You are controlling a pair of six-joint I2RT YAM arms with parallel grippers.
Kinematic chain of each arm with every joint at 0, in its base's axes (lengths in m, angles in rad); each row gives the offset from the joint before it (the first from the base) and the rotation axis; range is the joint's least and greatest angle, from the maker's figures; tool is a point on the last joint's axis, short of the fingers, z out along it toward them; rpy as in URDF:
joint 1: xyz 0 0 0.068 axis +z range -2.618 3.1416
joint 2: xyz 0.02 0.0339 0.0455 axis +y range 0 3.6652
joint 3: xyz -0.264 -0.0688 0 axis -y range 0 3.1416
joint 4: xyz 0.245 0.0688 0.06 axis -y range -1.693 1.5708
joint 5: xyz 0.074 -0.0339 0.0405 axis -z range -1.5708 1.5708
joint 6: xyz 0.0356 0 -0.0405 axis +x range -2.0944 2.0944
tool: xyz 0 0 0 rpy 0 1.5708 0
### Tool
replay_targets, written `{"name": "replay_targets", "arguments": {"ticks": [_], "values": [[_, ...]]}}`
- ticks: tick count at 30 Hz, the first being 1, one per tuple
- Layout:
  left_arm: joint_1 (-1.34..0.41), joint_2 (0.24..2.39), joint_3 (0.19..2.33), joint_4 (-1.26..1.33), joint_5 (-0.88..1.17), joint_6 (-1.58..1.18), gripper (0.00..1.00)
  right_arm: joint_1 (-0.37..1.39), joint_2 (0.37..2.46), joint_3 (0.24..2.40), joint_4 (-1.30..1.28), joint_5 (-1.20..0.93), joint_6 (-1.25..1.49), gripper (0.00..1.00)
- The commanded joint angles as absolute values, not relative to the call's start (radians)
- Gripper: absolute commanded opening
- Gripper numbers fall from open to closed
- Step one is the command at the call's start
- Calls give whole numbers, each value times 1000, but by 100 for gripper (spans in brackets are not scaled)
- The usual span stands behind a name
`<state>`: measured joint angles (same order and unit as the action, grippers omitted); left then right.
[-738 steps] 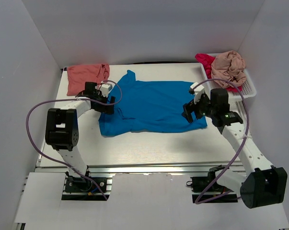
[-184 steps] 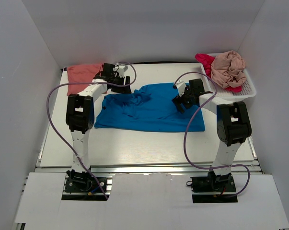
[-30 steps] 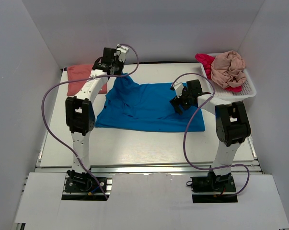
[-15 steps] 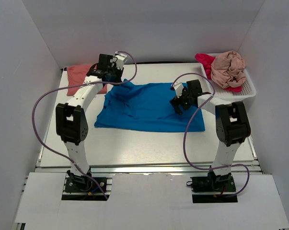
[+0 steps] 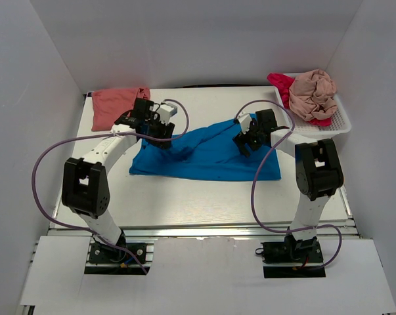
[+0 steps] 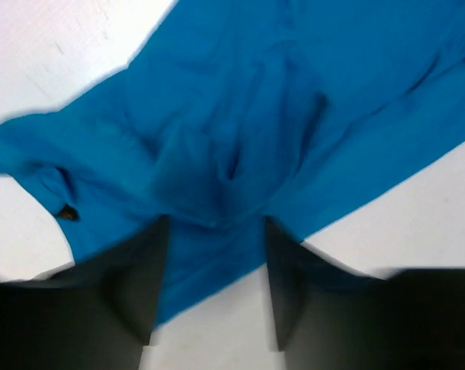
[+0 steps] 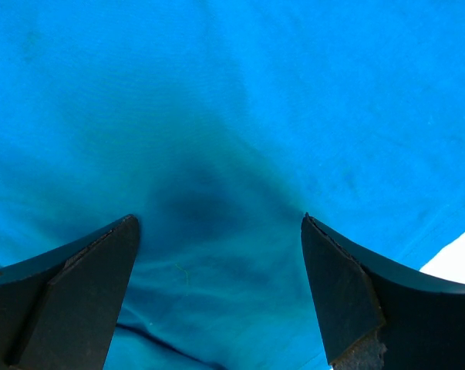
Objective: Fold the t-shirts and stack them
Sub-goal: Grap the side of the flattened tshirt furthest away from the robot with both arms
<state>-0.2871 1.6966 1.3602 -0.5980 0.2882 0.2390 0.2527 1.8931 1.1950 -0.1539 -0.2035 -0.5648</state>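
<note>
The bright blue t-shirt (image 5: 207, 156) lies rumpled across the middle of the table, its back-left part drawn forward and bunched. My left gripper (image 5: 161, 136) is raised above that bunched corner. In the left wrist view its jaws (image 6: 215, 223) stand apart over the blue cloth (image 6: 240, 116), not pinched on it; the view is blurred. My right gripper (image 5: 243, 143) is open, its fingers spread wide over the shirt's back-right part (image 7: 217, 116). The salmon-coral t-shirt (image 5: 117, 104) lies folded at the back left. The beige-pink t-shirt (image 5: 314, 92) and the magenta-red t-shirt (image 5: 281, 82) are in the basket.
The white slotted basket (image 5: 340, 125) stands at the back right corner. White walls close in the table on three sides. Purple cables loop from both arms over the table's left side and right of centre.
My left gripper came forward from the back edge, and the shirt's raised back-left corner dropped and bunched toward the middle. My right gripper moved down onto the shirt.
</note>
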Motion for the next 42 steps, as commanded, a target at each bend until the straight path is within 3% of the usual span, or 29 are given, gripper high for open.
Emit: {"name": "replay_targets", "arguments": {"ticks": [1, 2, 3, 10, 19, 24, 34, 42], "values": [[-285, 1666, 1339, -612, 305, 291, 66, 258, 1853, 1218, -124, -180, -574, 89], [-285, 1673, 1339, -606, 293, 293, 94, 259, 1859, 1218, -123, -161, -575, 89], [-287, 1678, 1342, -606, 291, 293, 98, 258, 1862, 1218, -117, -150, -580, 89], [-285, 1712, 1370, -560, 242, 293, 98, 242, 1916, 1290, -92, -42, -594, 89], [-281, 1741, 1362, -485, 161, 273, 98, 115, 2239, 1863, -238, -5, -607, 89], [-272, 1762, 1365, -469, 147, 268, 98, 98, 2382, 2077, -296, -5, -612, 89], [-236, 1795, 1396, -471, 104, 261, 98, 98, 2474, 2134, -383, -118, -505, 89], [-213, 1796, 1391, -469, 113, 239, 98, 87, 2506, 2134, -400, -65, -430, 89]]}}
